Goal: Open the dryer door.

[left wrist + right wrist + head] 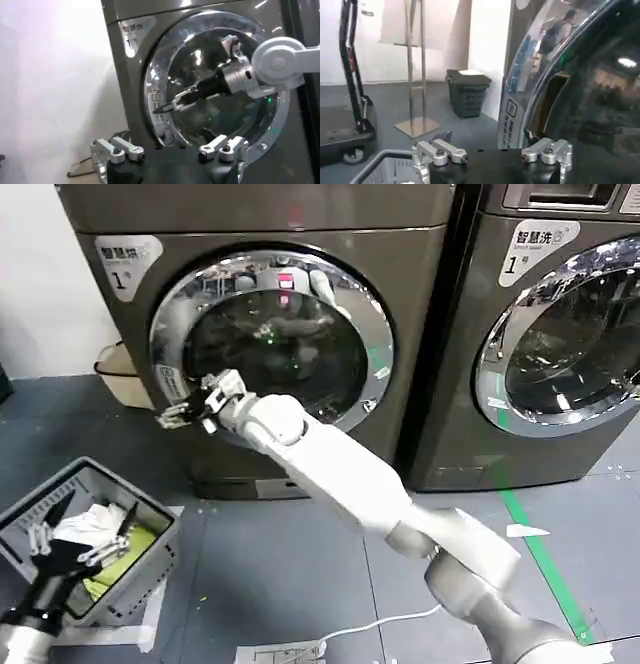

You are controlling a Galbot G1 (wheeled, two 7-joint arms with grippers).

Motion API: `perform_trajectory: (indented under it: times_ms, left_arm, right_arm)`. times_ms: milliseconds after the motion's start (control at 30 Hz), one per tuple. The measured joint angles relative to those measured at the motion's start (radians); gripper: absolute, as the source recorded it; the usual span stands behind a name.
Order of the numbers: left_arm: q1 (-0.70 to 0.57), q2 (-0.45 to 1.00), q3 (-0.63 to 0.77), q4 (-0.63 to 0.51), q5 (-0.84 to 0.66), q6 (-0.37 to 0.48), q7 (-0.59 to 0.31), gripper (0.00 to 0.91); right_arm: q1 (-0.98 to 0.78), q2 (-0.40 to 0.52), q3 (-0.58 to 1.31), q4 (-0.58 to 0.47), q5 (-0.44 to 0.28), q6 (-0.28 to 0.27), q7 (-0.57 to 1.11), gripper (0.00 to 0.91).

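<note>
The dryer door (275,344) is a round dark glass pane in a chrome ring on the left grey machine. It also shows in the left wrist view (215,120) and, close up, in the right wrist view (600,100). My right arm reaches across the door front, and my right gripper (180,414) sits at the ring's left rim beside a small label, fingers open with nothing between them. The left wrist view shows that right gripper (167,105) pointing at the same rim. I cannot tell whether it touches the rim. My left gripper (85,529) hangs open over a basket, low and far left.
A grey basket (150,509) holding white and yellow-green cloth sits on the floor at the left. A second machine (470,384) stands at the right. Green floor tape (540,554) and a white cable (380,624) lie on the floor. A dark bin (467,92) and metal stand (415,75) are behind.
</note>
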Motion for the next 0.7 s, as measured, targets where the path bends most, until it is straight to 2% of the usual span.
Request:
perform_trajectory:
  times_ms: [500,700]
  left_arm:
    - [-0.041,0.068,-0.012,0.039,-0.044,0.011,-0.001,0.907]
    - [-0.058,0.090,-0.012,0.055,-0.045,0.009,-0.001,0.907]
  right_arm:
    - [-0.003,-0.001,-0.021,0.037,0.030,-0.002,-0.096,0.907]
    - [-0.004,-0.048,-0.040,0.074,0.056,-0.005,-0.146,0.907]
